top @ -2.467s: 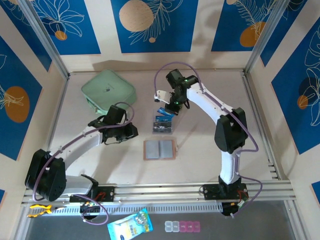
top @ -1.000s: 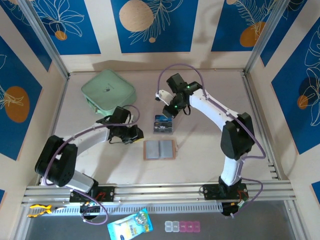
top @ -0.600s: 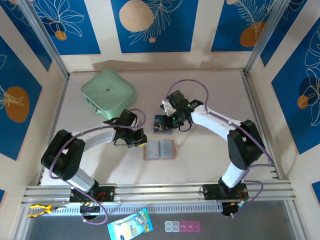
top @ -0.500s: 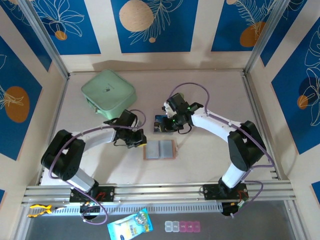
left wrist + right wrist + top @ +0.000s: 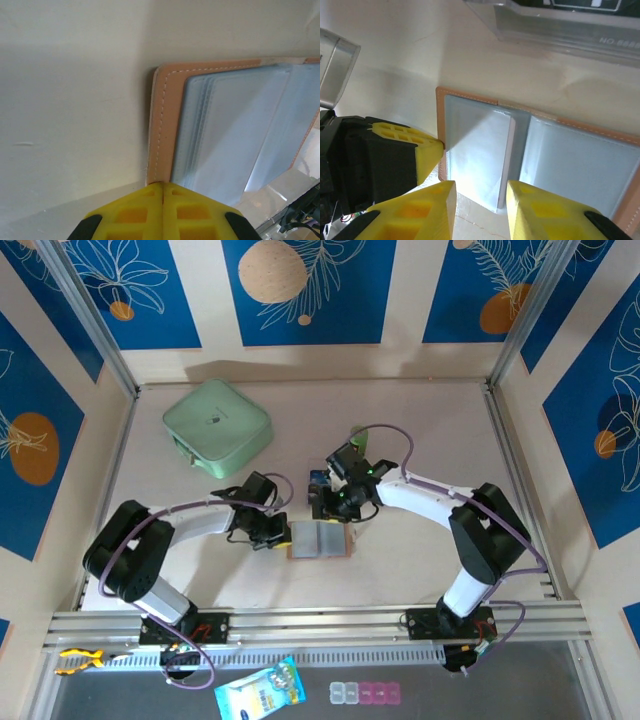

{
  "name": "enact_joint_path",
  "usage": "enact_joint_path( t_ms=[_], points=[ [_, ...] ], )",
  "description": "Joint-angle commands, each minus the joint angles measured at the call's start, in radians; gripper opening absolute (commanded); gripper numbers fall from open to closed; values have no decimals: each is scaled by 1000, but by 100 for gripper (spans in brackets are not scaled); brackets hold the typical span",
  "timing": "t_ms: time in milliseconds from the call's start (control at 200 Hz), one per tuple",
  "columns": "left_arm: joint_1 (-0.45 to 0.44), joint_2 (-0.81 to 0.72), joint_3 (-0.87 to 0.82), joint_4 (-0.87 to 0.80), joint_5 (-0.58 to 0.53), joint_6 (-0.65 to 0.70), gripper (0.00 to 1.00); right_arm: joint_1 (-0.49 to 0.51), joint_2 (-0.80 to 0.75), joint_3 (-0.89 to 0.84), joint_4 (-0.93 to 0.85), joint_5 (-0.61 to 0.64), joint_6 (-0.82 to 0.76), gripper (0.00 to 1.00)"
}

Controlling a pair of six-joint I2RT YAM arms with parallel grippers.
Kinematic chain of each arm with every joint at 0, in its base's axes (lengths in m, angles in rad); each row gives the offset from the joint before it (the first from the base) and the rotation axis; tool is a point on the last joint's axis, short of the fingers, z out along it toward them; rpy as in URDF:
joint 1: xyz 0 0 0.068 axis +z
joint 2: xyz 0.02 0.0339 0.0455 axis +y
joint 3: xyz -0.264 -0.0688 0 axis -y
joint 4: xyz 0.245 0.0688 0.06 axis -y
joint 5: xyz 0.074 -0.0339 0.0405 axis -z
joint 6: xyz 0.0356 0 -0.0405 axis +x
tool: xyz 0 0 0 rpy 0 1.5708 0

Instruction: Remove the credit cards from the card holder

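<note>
Around the card holder [image 5: 320, 539]: clear plastic box [image 5: 555, 22] just behind it, blue credit cards [image 5: 316, 478] inside, partly covered by the right arm; mint-green case [image 5: 217, 427] well off to its far left. Holder lies open and flat on the tabletop [image 5: 420, 570], tan cover with pale stitching, grey see-through sleeves fanned inside. Left pincer [image 5: 163, 197] closed, tips butted against the holder's left edge; right pincer [image 5: 480, 207] jaws apart above the left-half sleeves, nothing pinched.
</note>
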Motion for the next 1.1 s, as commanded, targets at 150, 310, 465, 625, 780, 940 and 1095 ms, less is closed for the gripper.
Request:
enact_joint_path(
  t_ms=[150, 310, 465, 625, 780, 940, 1095],
  points=[
    [-7, 20, -17, -11, -16, -6, 5, 20, -3, -47, 106, -108, 89, 43],
    [-8, 17, -26, -19, -28, -5, 5, 22, 13, -87, 190, -156, 127, 43],
    [-8, 22, -31, -13, -23, -6, 5, 32, 49, -91, 224, -187, 131, 42],
    [-8, 28, -23, -24, -27, -3, 5, 39, 99, -80, 223, -206, 131, 36],
    [-8, 28, -17, -36, -32, 0, 5, 48, 129, -68, 218, -208, 125, 35],
    [-6, 27, -16, -40, -35, 0, 5, 56, 149, -53, 190, -199, 110, 32],
    [-6, 26, -16, -47, -40, 0, 5, 62, 160, -37, 136, -162, 92, 32]
  ],
)
